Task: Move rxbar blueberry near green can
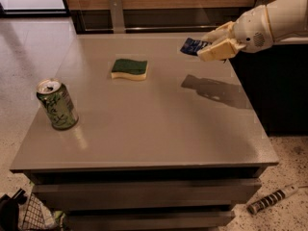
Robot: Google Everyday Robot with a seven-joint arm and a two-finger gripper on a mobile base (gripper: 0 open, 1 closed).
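The green can [57,105] stands upright near the table's left front corner, silver top with pull tab. The rxbar blueberry [192,45], a dark blue wrapper with white lettering, is held in my gripper [208,45] in the air above the table's right rear part. The gripper's cream fingers [219,50] are shut on the bar, and only the bar's left end sticks out. The white arm reaches in from the right edge. Its shadow lies on the tabletop below. The can is far to the left and nearer the front than the bar.
A green-and-yellow sponge [129,68] lies on the grey table [159,129] at the rear middle. Drawers run below the table's front edge. A striped cylindrical object [272,199] lies on the floor at the lower right. A wire basket [33,215] sits at the lower left.
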